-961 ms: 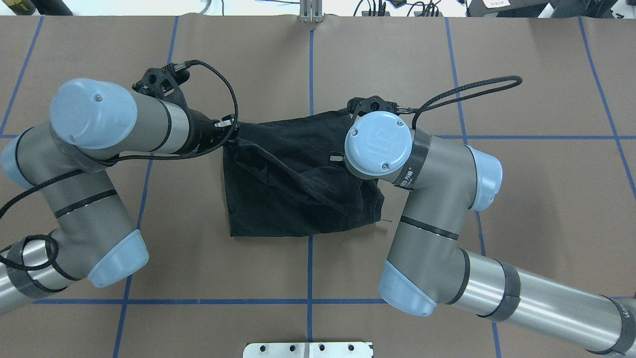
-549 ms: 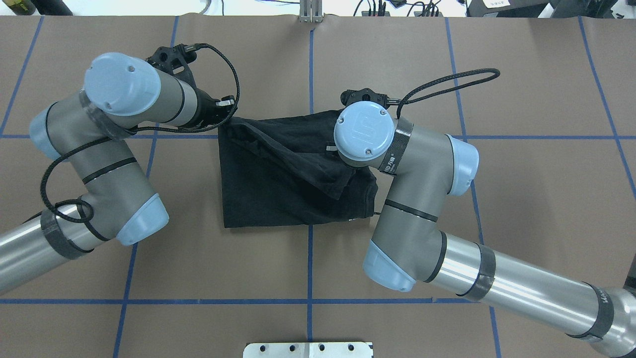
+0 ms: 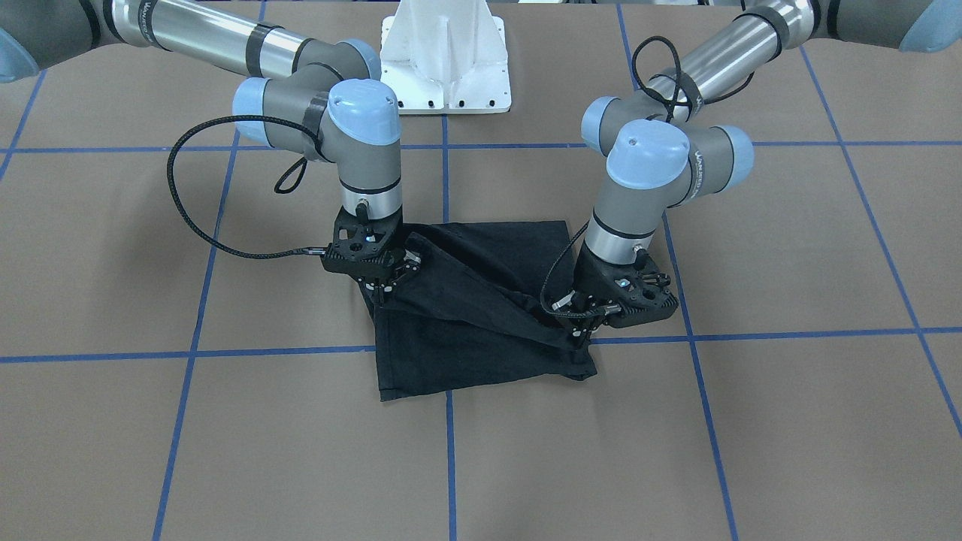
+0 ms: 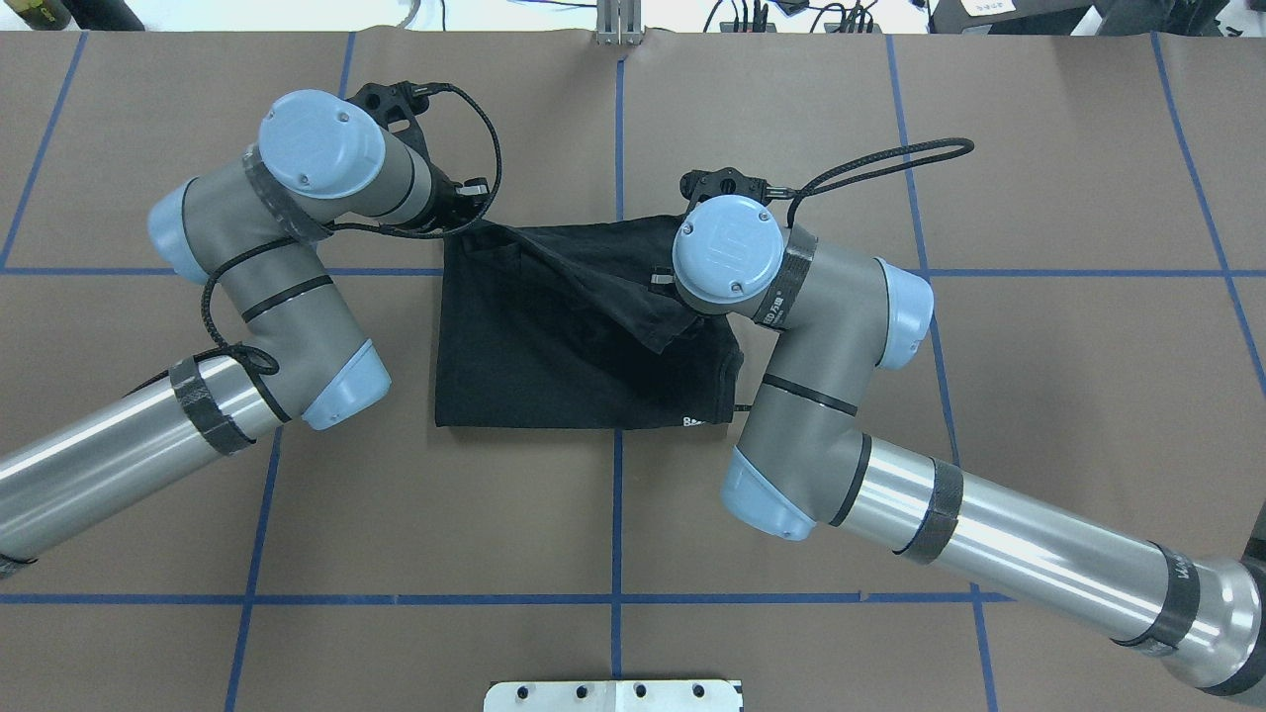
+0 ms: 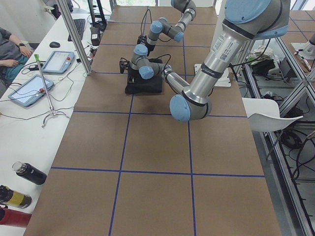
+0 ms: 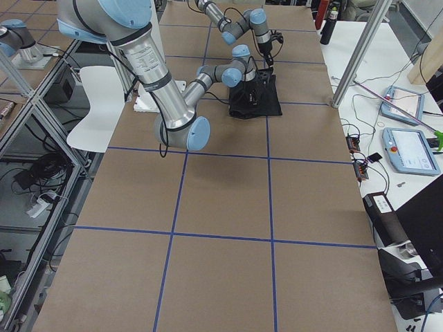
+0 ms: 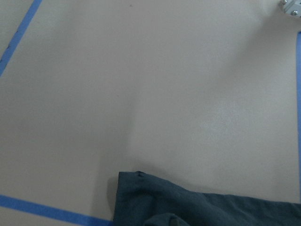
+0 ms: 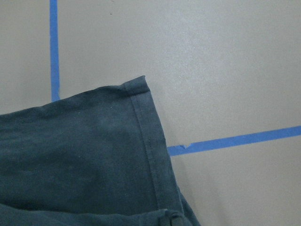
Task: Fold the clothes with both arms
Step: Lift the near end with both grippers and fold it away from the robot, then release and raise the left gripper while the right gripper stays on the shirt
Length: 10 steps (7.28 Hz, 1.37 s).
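Observation:
The black T-shirt [image 4: 554,366] lies folded on the brown table, and one upper layer is pulled taut between both grippers. My left gripper [image 4: 473,210] is shut on the shirt's far left corner; in the front view it [image 3: 580,336] pinches the cloth just above the table. My right gripper [image 3: 385,289] is shut on the other end of that layer, mostly hidden under its wrist in the overhead view. The left wrist view shows only a shirt corner [image 7: 197,207]. The right wrist view shows a hemmed corner [image 8: 84,160]. No fingers show in either wrist view.
Blue tape lines [image 4: 617,514] grid the table. The white pedestal base [image 3: 445,68] stands behind the shirt, and a metal plate [image 4: 613,695] sits at the near edge. Side benches hold tablets [image 6: 410,149] and bottles [image 5: 29,173]. A seated person [image 5: 7,46] is by the far bench.
Both grippers moved away from the robot, still holding the cloth. The shirt's near edge slid with them and the lifted layer drew tighter.

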{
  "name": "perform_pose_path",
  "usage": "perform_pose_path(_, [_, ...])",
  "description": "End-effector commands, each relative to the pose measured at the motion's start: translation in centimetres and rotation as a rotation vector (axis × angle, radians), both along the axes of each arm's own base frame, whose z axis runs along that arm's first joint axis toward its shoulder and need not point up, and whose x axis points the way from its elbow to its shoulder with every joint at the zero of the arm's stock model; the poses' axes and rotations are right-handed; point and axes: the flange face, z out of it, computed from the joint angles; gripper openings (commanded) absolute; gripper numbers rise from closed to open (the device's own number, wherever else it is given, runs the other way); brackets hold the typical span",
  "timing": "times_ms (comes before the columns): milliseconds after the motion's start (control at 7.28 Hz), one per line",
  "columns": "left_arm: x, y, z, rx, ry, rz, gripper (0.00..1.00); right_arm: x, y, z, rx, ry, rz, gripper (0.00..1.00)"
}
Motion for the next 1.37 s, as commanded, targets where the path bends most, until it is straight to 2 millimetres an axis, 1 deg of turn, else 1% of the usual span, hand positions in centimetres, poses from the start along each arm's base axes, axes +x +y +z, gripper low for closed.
perform_pose_path(0, [1.4,-3.1,1.0,0.007,-0.018,-0.005,0.0,-0.2,-0.2,0.4,-0.003,0.008,-0.001,0.0])
perform_pose_path(137, [1.3,-4.9,1.1,0.001,-0.021,-0.023,0.0,-0.5,-0.7,0.5,-0.001,0.02,-0.005,0.0])
perform_pose_path(275, [1.6,-7.2,0.8,-0.019,-0.035,-0.043,0.0,-1.0,-1.2,0.6,0.0,0.029,-0.008,0.0])
perform_pose_path(412, [0.2,-8.1,0.7,-0.019,-0.032,-0.056,0.55,-0.2,-2.4,0.5,0.011,0.009,0.01,0.75])
perform_pose_path(549, [-0.4,-8.3,0.1,-0.013,-0.023,-0.058,1.0,0.6,-3.4,0.3,0.02,-0.004,0.016,1.0])
perform_pose_path(686, [-3.8,-8.7,-0.4,-0.014,0.026,-0.001,1.0,2.2,-4.9,-1.0,0.0,-0.041,-0.022,1.0])
perform_pose_path(824, [-9.0,-5.9,1.7,0.056,0.058,0.146,1.0,3.4,-5.5,-2.4,-0.037,-0.093,-0.061,1.0])
perform_pose_path(961, [-12.7,-1.6,4.9,0.154,0.023,0.218,1.0,3.5,-5.3,-4.5,-0.034,-0.122,-0.071,1.0])
perform_pose_path(1098, [-14.2,0.1,6.3,0.176,0.011,0.234,1.0,2.8,-4.5,-5.8,-0.034,-0.139,-0.074,1.0])
perform_pose_path(1236, [-14.4,0.4,7.0,0.172,0.005,0.235,1.0,0.8,-2.6,-7.1,-0.028,-0.13,-0.094,1.0])
